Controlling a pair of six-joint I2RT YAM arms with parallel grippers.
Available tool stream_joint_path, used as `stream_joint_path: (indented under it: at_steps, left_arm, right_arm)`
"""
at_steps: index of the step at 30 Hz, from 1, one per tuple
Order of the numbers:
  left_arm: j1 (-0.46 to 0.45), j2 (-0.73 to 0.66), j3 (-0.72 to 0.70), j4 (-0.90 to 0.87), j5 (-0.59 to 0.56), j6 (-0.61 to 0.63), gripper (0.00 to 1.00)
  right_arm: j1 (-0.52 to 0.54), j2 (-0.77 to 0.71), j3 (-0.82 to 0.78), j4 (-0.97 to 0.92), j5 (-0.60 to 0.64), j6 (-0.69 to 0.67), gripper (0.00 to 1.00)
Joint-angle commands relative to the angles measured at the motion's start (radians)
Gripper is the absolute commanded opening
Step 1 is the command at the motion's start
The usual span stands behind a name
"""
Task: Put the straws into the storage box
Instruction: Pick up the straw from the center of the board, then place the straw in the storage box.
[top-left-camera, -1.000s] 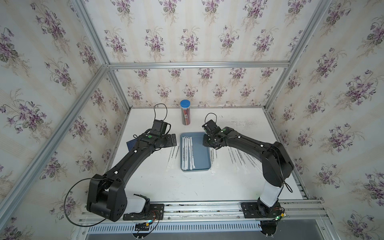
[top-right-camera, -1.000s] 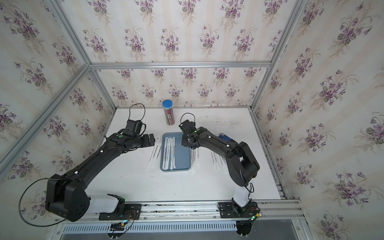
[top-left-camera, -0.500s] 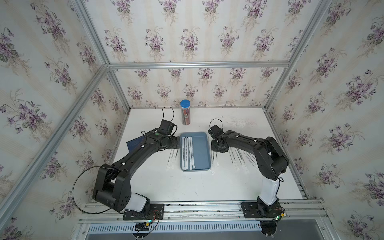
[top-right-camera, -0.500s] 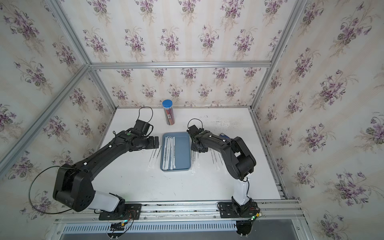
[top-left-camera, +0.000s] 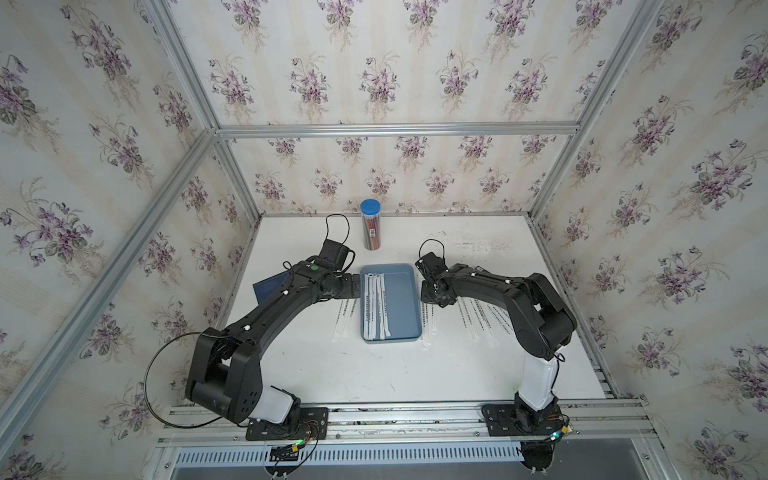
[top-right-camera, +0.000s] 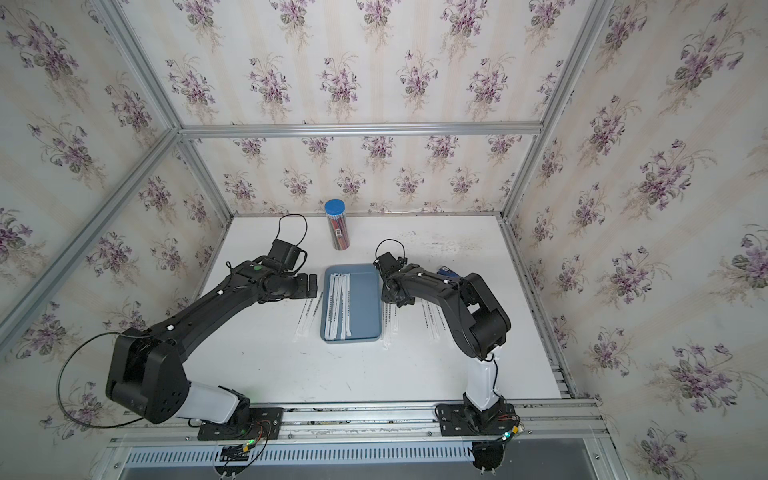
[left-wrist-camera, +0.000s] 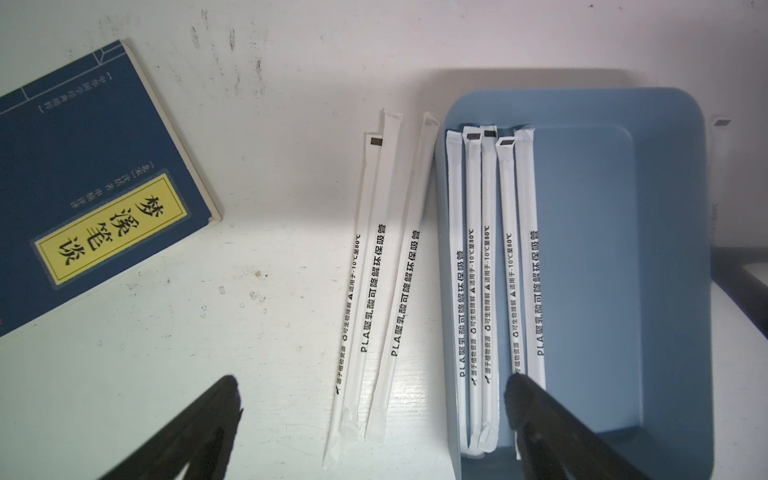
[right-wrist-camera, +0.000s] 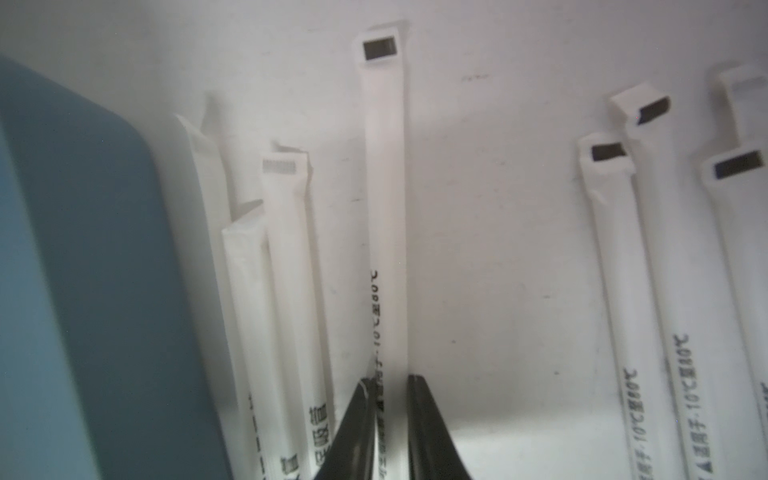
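Five straws (top-left-camera: 376, 307) lie in the left half of the box (top-left-camera: 401, 299), mid-frame in both top views. Three wait on the table (top-left-camera: 374, 374) to the left of the box and more to its right. The left gripper (left-wrist-camera: 372, 386) gapes empty. The right gripper (right-wrist-camera: 388, 380) pinches one straw (right-wrist-camera: 384, 208) just right of the box.

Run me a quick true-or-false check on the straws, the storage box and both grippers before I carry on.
1. The storage box holds five straws. True.
2. The left gripper is shut on a straw. False: its jaws stand wide open and hold nothing.
3. The right gripper pinches a single straw outside the box. True.
4. Every straw is already in the box. False: three loose straws lie on the table beside it, and more lie on its other side.
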Motion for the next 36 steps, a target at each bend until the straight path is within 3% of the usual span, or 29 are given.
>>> stream_joint_path:
  at_steps: [1,10,16,25,36]
  left_arm:
    - [0.001,-0.002,0.003,-0.003,-0.006,0.010,1.00]
    - [0.001,-0.007,0.001,0.004,-0.003,0.009,1.00]
    - [0.001,-0.007,-0.004,0.011,-0.011,0.002,1.00]
    - [0.001,-0.017,-0.019,0.013,-0.026,-0.003,1.00]
    - [0.004,-0.021,-0.039,0.021,-0.034,-0.001,1.00]
  right_arm:
    - [-0.003,-0.007,-0.003,-0.050,0.021,-0.012,0.16]
    - [0.004,-0.082,0.060,-0.135,0.027,-0.038,0.15]
    - [0.086,-0.121,0.196,-0.231,-0.013,-0.043,0.15]
    - [0.182,0.057,0.387,-0.162,-0.176,0.020,0.15]
    - [0.184,0.190,0.380,-0.099,-0.175,-0.003,0.14]
